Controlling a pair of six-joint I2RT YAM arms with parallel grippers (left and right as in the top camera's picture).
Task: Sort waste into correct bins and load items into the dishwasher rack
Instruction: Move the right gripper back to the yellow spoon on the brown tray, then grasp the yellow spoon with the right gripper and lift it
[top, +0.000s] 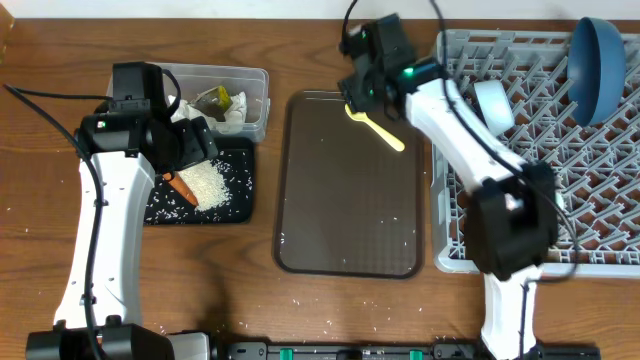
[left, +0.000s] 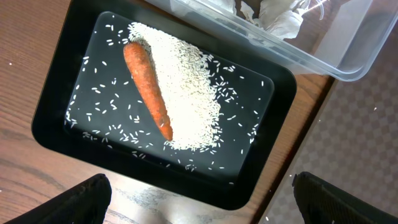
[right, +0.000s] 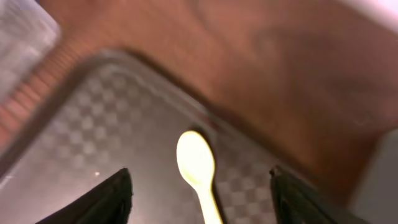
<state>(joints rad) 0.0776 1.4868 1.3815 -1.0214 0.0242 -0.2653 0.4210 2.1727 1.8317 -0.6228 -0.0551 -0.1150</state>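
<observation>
2 wide-spread grippers: right gripper (right: 205, 202) straddles yellow spoon (right: 196, 158) for grasping; left gripper (left: 199, 199) hovers empty over black tray (left: 50, 115).

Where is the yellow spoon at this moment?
In the overhead view, the yellow spoon lies on the brown tray near its upper right corner, beneath the right end effector and left of the grey dishwasher rack.

Wooden tabletop (top: 320, 40): clear tub (top: 262, 100) back left, black tray (top: 238, 165) just in front of it. Brown serving tray (top: 350, 200) centre, grey rack (top: 600, 210) just beside it on the right. Stray rice grains (top: 300, 300) on the wood near the front edge.
</observation>
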